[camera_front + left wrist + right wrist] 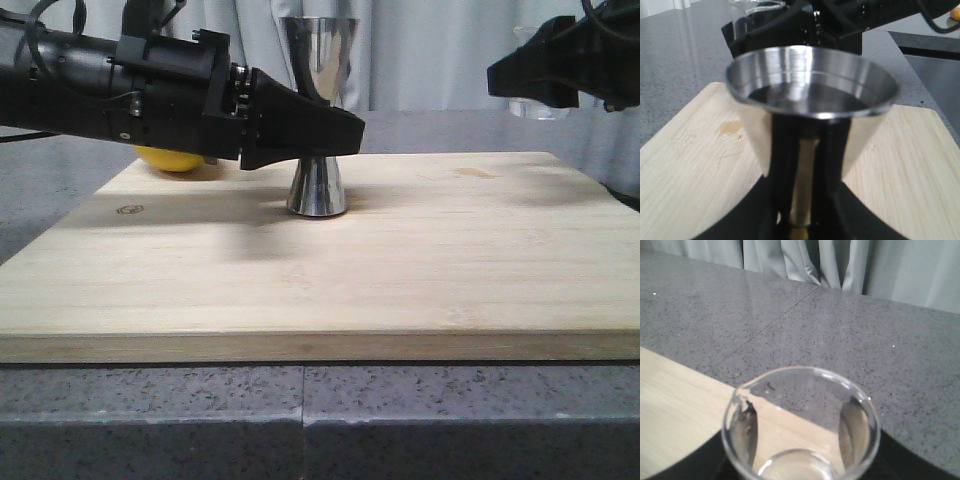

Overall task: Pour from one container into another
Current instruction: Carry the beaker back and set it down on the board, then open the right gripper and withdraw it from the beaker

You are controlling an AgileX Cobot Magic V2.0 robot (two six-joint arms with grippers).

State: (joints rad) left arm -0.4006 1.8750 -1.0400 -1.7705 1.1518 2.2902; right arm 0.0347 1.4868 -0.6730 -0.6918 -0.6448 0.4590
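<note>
Steel jigger (318, 120) at frame centre, gripped at its waist by the left hand (335, 135); right hand (505, 75), upper right, apparently holds the glass beaker (801, 427).

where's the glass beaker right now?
Front view, top right: the glass beaker is held in the right hand, above the board's far right corner.

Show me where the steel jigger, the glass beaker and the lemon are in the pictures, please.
steel jigger (318, 188), front view, on its lower cone, standing on the board.
glass beaker (801, 426), right wrist view, on its inner wall below the rim.
lemon (172, 159), front view, on the yellow part under the left arm.
</note>
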